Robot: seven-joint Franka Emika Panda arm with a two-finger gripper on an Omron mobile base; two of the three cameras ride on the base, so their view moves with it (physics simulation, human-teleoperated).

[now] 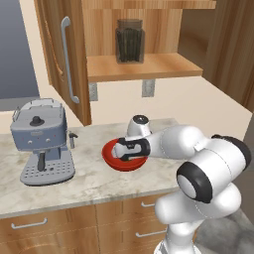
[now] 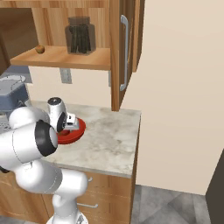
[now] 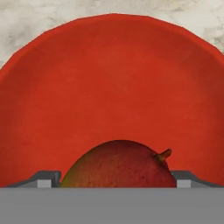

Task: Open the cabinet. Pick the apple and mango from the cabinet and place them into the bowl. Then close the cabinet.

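The wooden cabinet [image 1: 144, 67] stands open, its left door [image 1: 59, 54] and right door [image 2: 124, 48] swung out. A small round brownish fruit, apparently the apple [image 2: 40, 49], lies at the left end of the shelf. The red bowl [image 1: 110, 161] sits on the marble counter, also seen as the bowl [image 2: 78, 131]. My gripper [image 1: 120, 150] hangs low over it. In the hand view the gripper [image 3: 114, 181] is shut on a red-green mango [image 3: 118, 164], with a grey finger on each side and the bowl's inside [image 3: 112, 78] just beneath. I cannot tell whether the mango touches the bowl.
A dark glass jar [image 1: 130, 40] stands in the middle of the cabinet shelf. A grey coffee machine [image 1: 42, 141] stands on the counter left of the bowl. Wooden drawers [image 1: 49, 223] run below the counter. The counter ends at its right edge [image 2: 138, 131].
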